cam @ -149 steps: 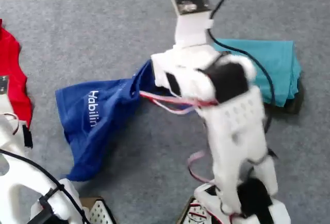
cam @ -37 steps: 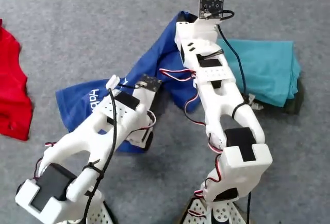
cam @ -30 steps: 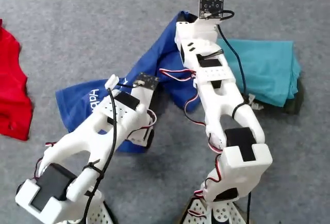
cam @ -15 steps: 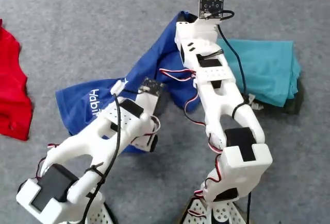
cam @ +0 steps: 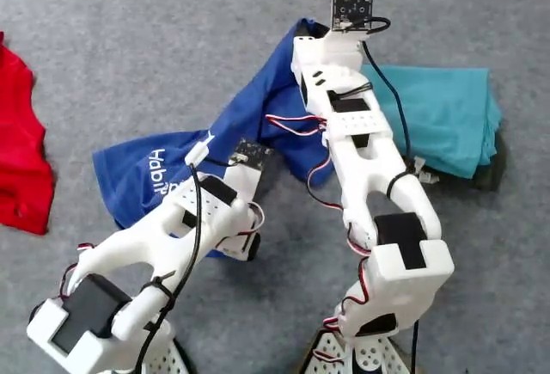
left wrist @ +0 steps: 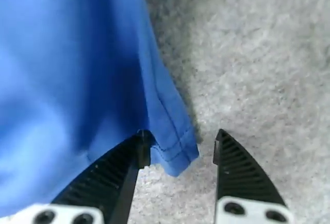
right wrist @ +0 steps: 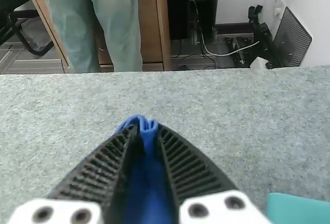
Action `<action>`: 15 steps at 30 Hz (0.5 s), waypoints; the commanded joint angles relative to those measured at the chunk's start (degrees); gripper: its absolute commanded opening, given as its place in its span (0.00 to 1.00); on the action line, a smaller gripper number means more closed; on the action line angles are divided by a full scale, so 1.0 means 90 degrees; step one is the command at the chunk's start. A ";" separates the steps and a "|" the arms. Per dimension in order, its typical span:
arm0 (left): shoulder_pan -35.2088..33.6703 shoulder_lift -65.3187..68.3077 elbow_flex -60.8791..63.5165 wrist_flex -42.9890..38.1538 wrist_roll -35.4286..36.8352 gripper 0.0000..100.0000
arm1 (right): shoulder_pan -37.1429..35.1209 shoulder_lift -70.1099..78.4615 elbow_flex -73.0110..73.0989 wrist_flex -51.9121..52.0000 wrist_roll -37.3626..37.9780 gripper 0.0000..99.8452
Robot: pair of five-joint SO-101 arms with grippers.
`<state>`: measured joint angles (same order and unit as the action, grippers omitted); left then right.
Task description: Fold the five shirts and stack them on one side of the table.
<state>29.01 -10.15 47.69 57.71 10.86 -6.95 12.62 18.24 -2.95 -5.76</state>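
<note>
Now drawn back slightly, the left pincer (left wrist: 181,135) gapes around a hem of the blue shirt (cam: 137,180); the right pincer (right wrist: 146,127) clamps it.

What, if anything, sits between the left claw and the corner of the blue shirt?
Nothing visible does. The left gripper is open, and the hemmed corner of the blue shirt lies right between its jaws, flat on the grey table.

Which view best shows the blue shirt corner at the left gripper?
Left wrist view: the blue shirt's hemmed corner lies between the left gripper's open fingers. High view: most of the shirt, corner under the arm. Right wrist view: a fold pinched in the right gripper.
</note>
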 commanded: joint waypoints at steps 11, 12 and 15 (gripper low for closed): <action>0.0005 -0.0078 -0.0034 -0.0371 0.0000 0.03 | 0.0049 -0.0415 -0.0357 0.0029 -0.0059 0.01; -0.0005 -0.0098 -0.0034 -0.0342 0.0000 0.03 | 0.0049 -0.0435 -0.0357 0.0039 -0.0059 0.01; -0.0347 -0.0107 -0.0288 0.0166 -0.0029 0.03 | 0.0049 -0.0444 -0.0376 0.0039 -0.0059 0.01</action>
<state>28.66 -10.24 47.87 55.52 10.86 -6.95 12.62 18.24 -2.95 -5.76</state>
